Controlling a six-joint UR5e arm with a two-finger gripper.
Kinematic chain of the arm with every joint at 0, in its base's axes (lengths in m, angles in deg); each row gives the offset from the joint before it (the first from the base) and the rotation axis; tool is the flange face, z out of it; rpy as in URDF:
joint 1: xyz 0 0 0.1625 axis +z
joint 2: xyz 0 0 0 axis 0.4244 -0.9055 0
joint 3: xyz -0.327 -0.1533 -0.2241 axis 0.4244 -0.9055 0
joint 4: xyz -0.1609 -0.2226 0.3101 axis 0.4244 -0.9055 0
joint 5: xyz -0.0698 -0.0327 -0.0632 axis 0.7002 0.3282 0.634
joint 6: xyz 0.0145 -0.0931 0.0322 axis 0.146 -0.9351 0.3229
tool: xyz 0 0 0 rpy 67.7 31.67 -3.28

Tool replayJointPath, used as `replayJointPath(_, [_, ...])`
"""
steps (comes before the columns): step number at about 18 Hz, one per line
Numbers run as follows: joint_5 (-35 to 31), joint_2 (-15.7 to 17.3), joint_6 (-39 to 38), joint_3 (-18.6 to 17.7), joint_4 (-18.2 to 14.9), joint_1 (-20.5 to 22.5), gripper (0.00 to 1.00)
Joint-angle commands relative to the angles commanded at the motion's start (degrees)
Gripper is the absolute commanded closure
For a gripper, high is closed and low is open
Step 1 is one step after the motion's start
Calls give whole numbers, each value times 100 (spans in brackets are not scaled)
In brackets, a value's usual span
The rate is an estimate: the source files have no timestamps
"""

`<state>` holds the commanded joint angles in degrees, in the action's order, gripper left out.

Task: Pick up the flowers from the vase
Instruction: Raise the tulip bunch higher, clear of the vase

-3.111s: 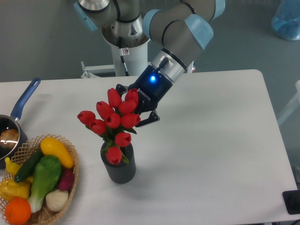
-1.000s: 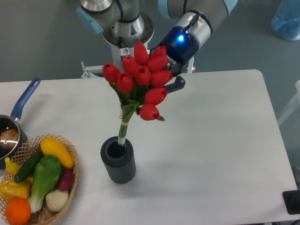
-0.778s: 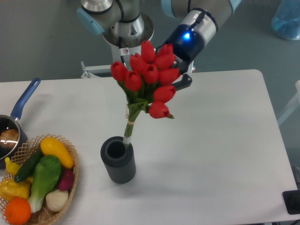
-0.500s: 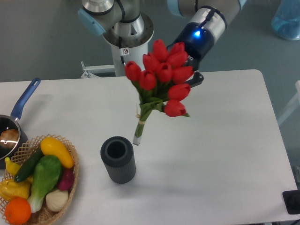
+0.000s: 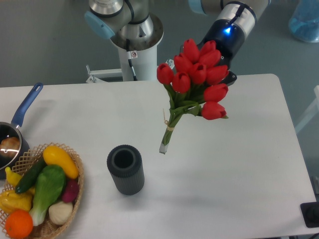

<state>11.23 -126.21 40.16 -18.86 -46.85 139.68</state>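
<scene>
From my seat the wicker basket (image 5: 75, 172) of vegetables and fruit sat at the bench's (image 5: 249, 164) front-left corner, with the blue-handled saucepan (image 5: 20, 117) against the left edge just behind it. Further right, toward the middle of the bench and nearer the front edge, the vase (image 5: 125, 169) stood upright and I could see down its dark mouth, with nothing in it. Right of the vase and well above the bench hung the flowers (image 5: 197, 77), fully clear of the vase, their tied stem ends pointing down and to the left, the red heads bunched up near the rear edge. I judged the bunch light and springy, the heads soft and easily bruised, the stems slim enough to slide if squeezed loosely; the firmest place to hold looked to be the stems close under the heads or at the tie. The pincer (image 5: 219, 74) sat directly behind the heads, at their upper right, and the blooms hid its fingers from me; since the flowers hung in mid-air against it, I took it to be pinching them.
</scene>
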Motion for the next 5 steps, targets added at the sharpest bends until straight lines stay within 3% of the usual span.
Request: replayJointPath(5, [9,0,-9,-9,0,35,74])
